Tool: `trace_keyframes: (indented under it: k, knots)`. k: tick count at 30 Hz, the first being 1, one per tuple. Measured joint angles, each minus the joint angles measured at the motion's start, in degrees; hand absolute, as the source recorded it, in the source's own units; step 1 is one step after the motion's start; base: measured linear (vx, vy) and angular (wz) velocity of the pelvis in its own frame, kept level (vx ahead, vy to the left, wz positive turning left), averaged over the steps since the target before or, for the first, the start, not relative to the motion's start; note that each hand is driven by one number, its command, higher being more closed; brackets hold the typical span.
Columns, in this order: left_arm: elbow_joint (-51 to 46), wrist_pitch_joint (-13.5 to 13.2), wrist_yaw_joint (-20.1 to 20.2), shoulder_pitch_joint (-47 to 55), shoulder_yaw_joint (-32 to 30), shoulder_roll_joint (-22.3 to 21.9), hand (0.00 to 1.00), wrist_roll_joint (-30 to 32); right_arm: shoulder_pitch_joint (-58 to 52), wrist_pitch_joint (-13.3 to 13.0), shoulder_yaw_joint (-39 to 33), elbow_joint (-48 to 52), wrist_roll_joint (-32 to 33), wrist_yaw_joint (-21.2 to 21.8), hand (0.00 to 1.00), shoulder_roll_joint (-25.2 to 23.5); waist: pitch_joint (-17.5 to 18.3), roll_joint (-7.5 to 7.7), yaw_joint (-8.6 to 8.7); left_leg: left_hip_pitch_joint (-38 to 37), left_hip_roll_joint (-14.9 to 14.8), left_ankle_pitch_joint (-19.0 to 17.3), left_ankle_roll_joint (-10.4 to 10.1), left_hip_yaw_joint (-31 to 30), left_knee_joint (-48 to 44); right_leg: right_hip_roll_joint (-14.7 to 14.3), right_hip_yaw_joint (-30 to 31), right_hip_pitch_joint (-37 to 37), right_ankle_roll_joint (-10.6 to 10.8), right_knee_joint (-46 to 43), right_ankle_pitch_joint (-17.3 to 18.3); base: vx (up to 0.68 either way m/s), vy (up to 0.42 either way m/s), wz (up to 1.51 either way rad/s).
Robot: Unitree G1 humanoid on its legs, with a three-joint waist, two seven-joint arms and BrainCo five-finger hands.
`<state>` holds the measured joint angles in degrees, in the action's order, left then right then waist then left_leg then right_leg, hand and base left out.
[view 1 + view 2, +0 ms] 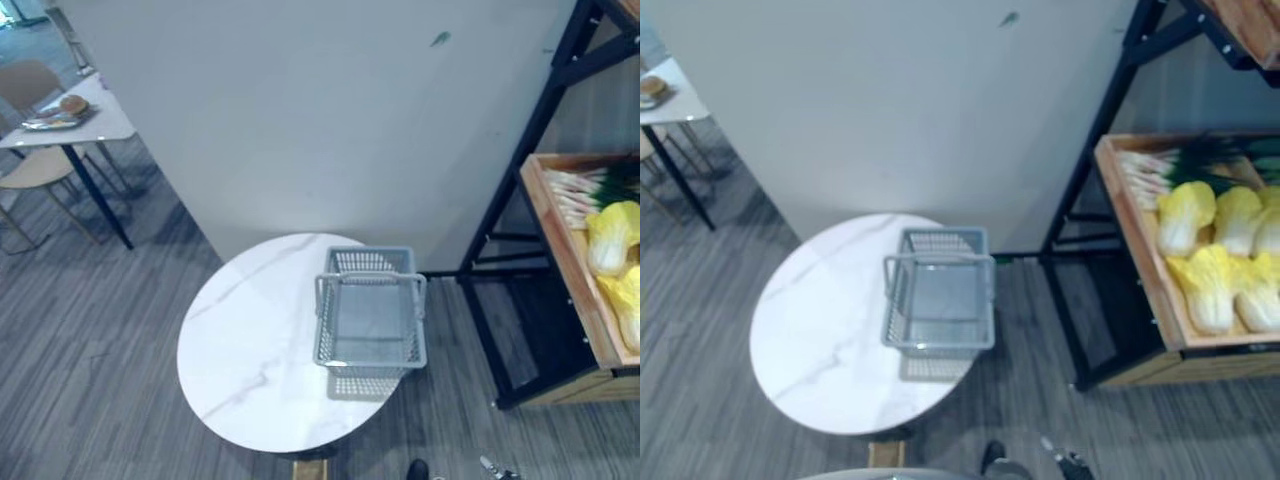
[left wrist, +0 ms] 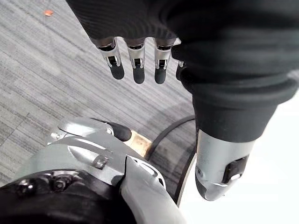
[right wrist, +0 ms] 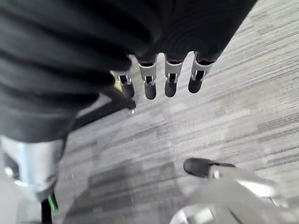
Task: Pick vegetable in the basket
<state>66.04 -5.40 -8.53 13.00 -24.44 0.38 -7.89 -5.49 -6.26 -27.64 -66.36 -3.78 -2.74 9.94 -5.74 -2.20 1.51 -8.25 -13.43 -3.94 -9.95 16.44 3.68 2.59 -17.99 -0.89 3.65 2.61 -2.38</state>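
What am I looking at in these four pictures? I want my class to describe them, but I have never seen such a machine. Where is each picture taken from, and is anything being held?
This is a humanoid robot with two arms, each ending in a hand. The two wide pictures come from a stereo camera on its head, looking down. They show a round white table with an empty grey basket standing on it. To the robot's right is a black shelf carrying a wooden crate of yellow cabbages and green onions. The two close pictures come from cameras on the wrists, each looking along its own hand. The left hand and the right hand hang over the grey floor with relaxed fingers, holding nothing. No vegetable has been picked yet.
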Motion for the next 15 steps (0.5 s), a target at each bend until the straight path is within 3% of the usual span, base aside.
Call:
trace_keyframes:
  k: [2, 6, 10, 15]
  knots:
    - [-0.15, 0.53, 0.05, -0.30, 0.57, 1.08, 0.00, 0.34, 1.51, 0.23, -6.87, 1.03, -0.08, -1.02, 0.00, 4.77, 0.24, 1.00, 0.00, -0.33, 1.91, -1.06, 0.26, 2.28, -0.76, 1.06, 3.96, 0.03, 0.86, 1.82, -2.47, -0.04, 0.121, -0.48]
    - [-0.49, 0.55, 0.53, -0.36, 3.79, 2.13, 0.00, 2.03, 2.09, 1.01, -7.65, 11.82, -1.35, -2.08, 0.00, 13.28, 0.35, 1.34, 0.93, -0.27, 4.54, -2.05, 0.81, 5.42, -1.05, 3.34, 7.61, -1.67, 1.86, 2.28, -4.41, -0.03, 0.119, -0.44]
    - [-1.17, 0.53, 2.71, -0.34, 9.32, 3.50, 0.00, 2.57, 4.01, 1.00, -4.43, 27.15, -4.01, -2.53, 0.00, 18.28, 0.45, 1.21, 3.01, -0.87, 6.02, -3.17, 1.14, 6.73, -1.95, 4.30, 9.30, -1.90, 2.63, 1.99, -5.03, 0.02, 0.061, -0.18]
    - [-2.79, 0.56, 4.01, -0.46, 14.17, 5.04, 0.00, 4.88, 6.16, 0.63, 6.60, 40.60, -12.82, -2.97, 0.00, 23.37, 0.52, 1.66, 2.98, -0.87, 6.46, -3.67, 1.37, 6.66, -2.18, 4.74, 9.36, -1.97, 2.64, 1.70, -5.04, 0.00, 0.007, 0.00]
